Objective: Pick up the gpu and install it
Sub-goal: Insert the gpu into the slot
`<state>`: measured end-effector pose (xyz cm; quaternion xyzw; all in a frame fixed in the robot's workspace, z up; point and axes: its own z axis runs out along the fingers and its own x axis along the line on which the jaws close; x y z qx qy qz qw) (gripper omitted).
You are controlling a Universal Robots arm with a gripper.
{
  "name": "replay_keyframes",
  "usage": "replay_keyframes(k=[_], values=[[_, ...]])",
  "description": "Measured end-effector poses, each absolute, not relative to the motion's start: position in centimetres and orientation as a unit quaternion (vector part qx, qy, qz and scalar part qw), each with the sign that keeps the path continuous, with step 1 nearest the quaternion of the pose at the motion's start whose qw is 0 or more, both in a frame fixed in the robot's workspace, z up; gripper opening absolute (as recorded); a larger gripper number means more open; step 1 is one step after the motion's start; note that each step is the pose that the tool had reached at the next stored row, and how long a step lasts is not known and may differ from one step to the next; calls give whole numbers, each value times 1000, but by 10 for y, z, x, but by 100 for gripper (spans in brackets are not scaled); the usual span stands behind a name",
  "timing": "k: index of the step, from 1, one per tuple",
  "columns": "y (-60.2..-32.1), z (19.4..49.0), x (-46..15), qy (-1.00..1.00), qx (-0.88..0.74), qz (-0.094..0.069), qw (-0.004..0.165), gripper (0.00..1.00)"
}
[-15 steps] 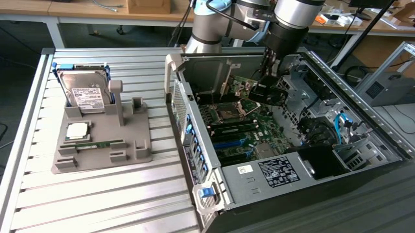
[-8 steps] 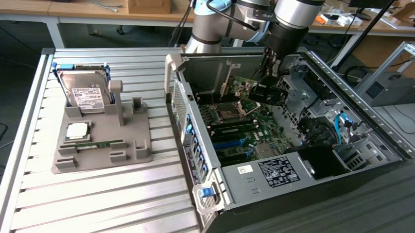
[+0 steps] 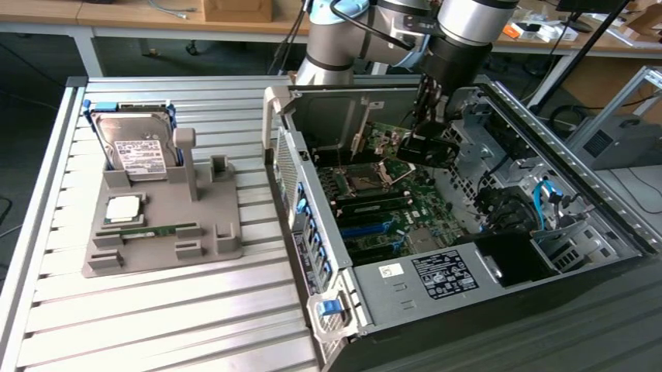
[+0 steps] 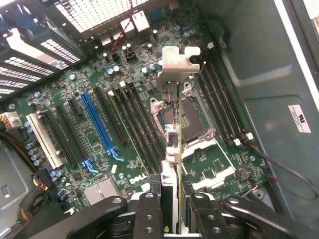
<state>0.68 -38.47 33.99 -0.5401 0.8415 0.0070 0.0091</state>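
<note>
Black fingers [image 4: 149,214] of the gripper [image 4: 178,201] are clenched on the gpu [image 4: 178,64], which shows edge-on in the wrist view as a thin strip ending in a silver-tan bracket. The card is held clear of the motherboard [image 4: 75,99], over the CPU socket [image 4: 194,119]. The long blue slot [image 4: 102,129] lies well apart to one side of it. Judged step: carry and alignment, with pick-up done and seating not yet done. Judged requirement: the card's edge must run parallel with an expansion slot and directly over it before any downward pressure is applied. In the exterior view the gripper [image 3: 429,143] hangs inside the open case [image 3: 579,201], at one o'clock from the board's centre. The grey fixture [image 3: 166,232], carrying the hard drive [image 3: 139,155], lies at nine o'clock of the case. The arm [image 3: 466,23] enters from twelve o'clock, with the wrist pointing steeply down into the case.
</note>
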Motion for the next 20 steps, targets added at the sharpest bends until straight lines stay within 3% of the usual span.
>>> replay_keyframes(k=[20], values=[[-385, 340, 7, 821, -570, 7, 8, 27]])
